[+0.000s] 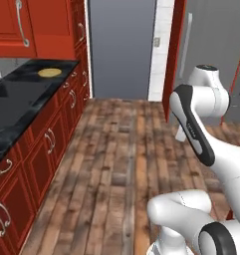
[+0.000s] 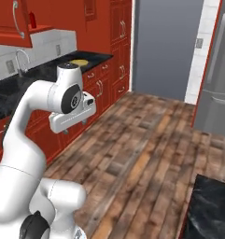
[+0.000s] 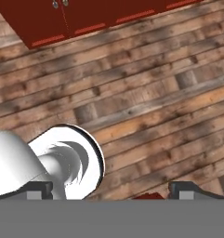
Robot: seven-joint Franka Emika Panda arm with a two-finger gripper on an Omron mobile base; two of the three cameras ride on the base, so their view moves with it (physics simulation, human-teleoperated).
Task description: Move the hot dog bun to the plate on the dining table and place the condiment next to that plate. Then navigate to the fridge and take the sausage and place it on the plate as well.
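Observation:
The grey steel-look fridge (image 1: pixel 211 50) stands shut at the right of the room, its long handle (image 2: pixel 217 42) showing. In the lower right of the right base view a corner of the dining table (image 2: pixel 209 205) shows its black marble top. My gripper (image 2: pixel 73 128) hangs high over the wooden floor, pointing down, and is open; its fingertips (image 3: pixel 39 188) stand wide apart with nothing held. A sliver of red (image 3: pixel 148 196) lies at the bottom edge between them; I cannot tell what it is. The bun, the white-grey plate and the sausage are out of view.
A black-topped counter (image 1: pixel 22 94) with red cabinets and a sink tap (image 2: pixel 20 58) runs along the left; a yellow-rimmed plate (image 1: pixel 49 72) lies on it. A grey doorway (image 1: pixel 121 47) is straight ahead. A small red object (image 2: pixel 32 19) sits on a wall shelf. Wooden floor (image 1: pixel 116 159) spreads between.

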